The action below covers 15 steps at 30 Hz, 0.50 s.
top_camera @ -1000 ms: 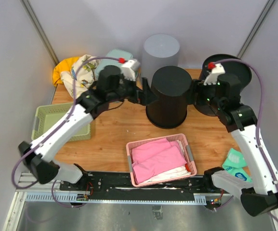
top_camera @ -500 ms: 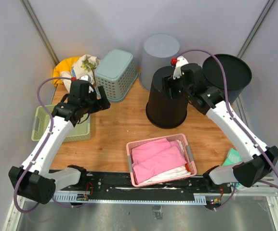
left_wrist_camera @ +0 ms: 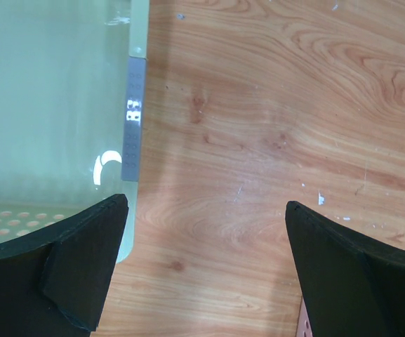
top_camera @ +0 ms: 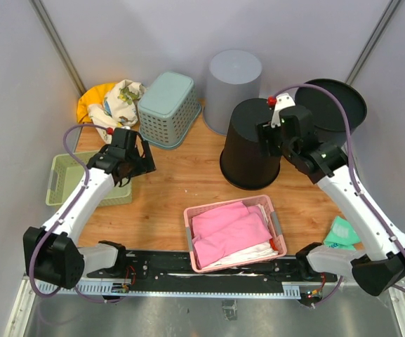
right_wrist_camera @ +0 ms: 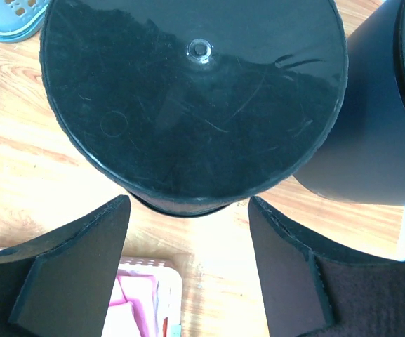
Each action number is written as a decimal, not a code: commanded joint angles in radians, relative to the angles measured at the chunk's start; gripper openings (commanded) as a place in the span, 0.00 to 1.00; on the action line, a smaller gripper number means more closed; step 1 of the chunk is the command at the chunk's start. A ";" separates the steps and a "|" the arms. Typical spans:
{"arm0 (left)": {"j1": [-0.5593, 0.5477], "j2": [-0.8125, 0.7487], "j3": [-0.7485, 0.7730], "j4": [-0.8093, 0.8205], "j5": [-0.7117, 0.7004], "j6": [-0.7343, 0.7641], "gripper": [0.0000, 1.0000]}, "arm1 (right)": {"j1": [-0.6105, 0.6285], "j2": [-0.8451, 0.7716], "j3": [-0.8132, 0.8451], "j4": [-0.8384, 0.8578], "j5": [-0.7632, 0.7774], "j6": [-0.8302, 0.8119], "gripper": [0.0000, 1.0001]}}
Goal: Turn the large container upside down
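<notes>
Well, the large container (top_camera: pixel 250 144) stands base-up toward the back middle of the surface (top_camera: pixel 167 189). It is black, glossy and tapered, with its mouth down on the wood. From the right wrist I see a small nub at the centre of its scuffed base. My left arm reaches out low on the left, its tool (left_wrist_camera: pixel 206 270) spread wide and holding nothing above bare wood just beside the green tray (left_wrist_camera: pixel 48 105). My right arm arches over the container, its tool (right_wrist_camera: pixel 188 270) also wide and empty above the near edge. A teal basket (top_camera: pixel 166 105), a grey bin (top_camera: pixel 234 81) and a round black bin (top_camera: pixel 330 102) sit along the back, and a pink basket (top_camera: pixel 234 232) of cloth sits at the front. Pale grey walls close in.
</notes>
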 commanded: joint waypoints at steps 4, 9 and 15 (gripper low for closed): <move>0.081 0.058 0.021 0.073 -0.063 0.045 0.98 | -0.012 -0.068 0.016 -0.020 0.018 0.002 0.70; 0.165 0.124 -0.032 0.194 0.074 0.066 0.84 | -0.012 -0.084 0.000 -0.008 0.011 0.013 0.70; 0.163 0.190 -0.080 0.263 0.154 0.065 0.47 | -0.012 -0.094 -0.009 -0.008 0.019 0.011 0.70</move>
